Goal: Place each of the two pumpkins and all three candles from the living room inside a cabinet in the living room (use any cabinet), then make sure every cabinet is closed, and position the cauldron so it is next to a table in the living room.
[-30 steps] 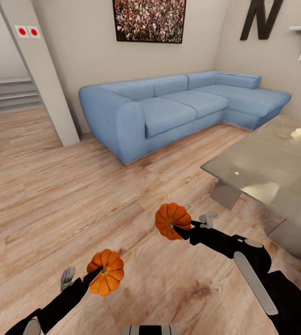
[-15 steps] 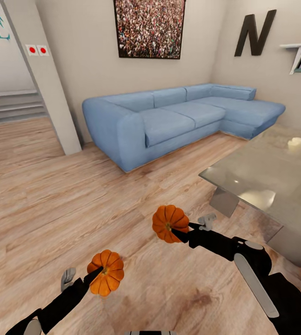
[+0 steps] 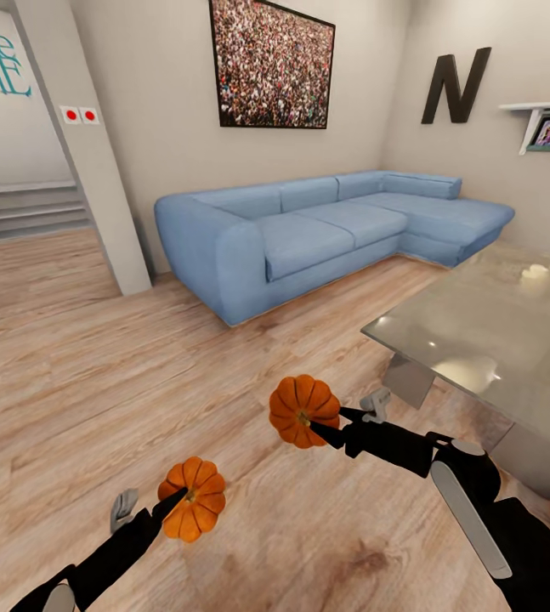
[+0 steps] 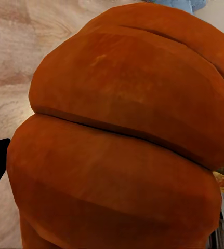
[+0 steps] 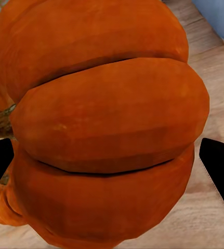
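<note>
Matt ribbed pumpkins (image 3: 195, 499), wood-grain floor (image 3: 96, 374), glossy glass table (image 3: 496, 340), soft cloth sofa (image 3: 309, 229).

Head view high, wrist views against pumpkins (image 3: 193, 499).

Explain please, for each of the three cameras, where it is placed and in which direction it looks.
Head view: on the robot's head, looking forward and down at sofa, glass table, both arms, left gripper and right gripper.
Left wrist view: near the left gripper, facing its pumpkin; dark fingers at the edges.
Right wrist view: near the right gripper, facing its pumpkin.
Shared by head and right wrist views: both pumpkins.
</note>
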